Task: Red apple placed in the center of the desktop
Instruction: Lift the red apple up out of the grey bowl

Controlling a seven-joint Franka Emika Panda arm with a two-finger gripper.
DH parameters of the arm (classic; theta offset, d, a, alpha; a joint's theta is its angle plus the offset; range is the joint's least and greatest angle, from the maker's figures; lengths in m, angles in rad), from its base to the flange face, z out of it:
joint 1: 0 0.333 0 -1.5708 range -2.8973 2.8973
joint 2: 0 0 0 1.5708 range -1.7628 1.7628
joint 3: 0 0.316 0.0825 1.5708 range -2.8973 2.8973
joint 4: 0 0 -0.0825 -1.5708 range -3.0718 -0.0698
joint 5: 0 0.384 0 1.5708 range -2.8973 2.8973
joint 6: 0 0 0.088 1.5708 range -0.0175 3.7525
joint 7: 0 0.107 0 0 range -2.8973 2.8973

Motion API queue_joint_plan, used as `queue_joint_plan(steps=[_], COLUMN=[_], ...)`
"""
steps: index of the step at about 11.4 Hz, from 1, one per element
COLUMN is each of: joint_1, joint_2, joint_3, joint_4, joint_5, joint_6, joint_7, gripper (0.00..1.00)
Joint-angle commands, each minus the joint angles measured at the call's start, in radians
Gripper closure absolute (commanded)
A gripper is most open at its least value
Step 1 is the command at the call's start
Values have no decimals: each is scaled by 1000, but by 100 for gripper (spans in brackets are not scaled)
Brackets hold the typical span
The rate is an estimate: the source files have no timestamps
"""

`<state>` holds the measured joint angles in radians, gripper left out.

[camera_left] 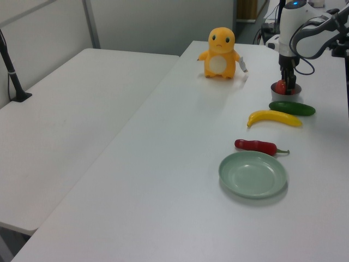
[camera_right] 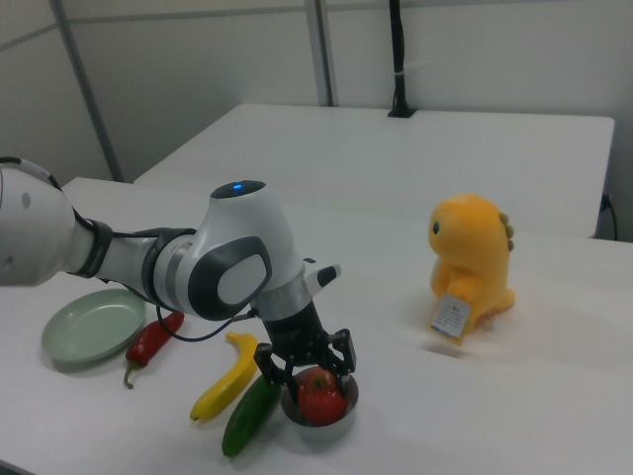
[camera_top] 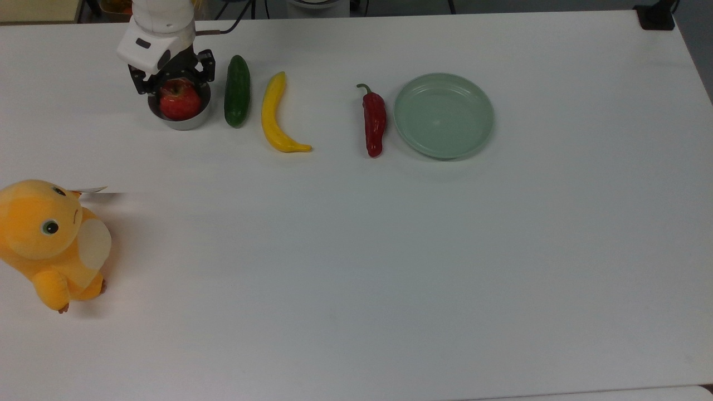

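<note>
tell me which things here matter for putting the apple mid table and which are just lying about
In the job: red apple, sitting in the small grey bowl; gripper lowered around the apple; desktop, where it should end up.

Just lying about: cucumber, banana, red chili pepper, green plate, orange plush toy.

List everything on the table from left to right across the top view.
Orange plush toy → red apple in the small grey bowl, with the gripper at it → cucumber → banana → red chili pepper → green plate.
</note>
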<state>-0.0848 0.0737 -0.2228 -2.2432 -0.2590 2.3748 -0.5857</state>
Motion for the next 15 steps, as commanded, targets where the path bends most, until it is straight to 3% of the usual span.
queue_joint_plan(steps=[1,3,5,9,11,15], joint_1=[-3,6,17,68,105,207], joint_2=[-40,-75,-87,-92,-88,-17], joint_3=[-7,-6,-4,2,5,13], joint_4=[11,71,175,463,539,615], joint_5=[0,24,93,199,256,332], joint_6=[-40,-159,-293,-622,-677,-636], joint_7=[-16,-16,-16,-5,56,255], gripper=[99,98,98,98,98,98])
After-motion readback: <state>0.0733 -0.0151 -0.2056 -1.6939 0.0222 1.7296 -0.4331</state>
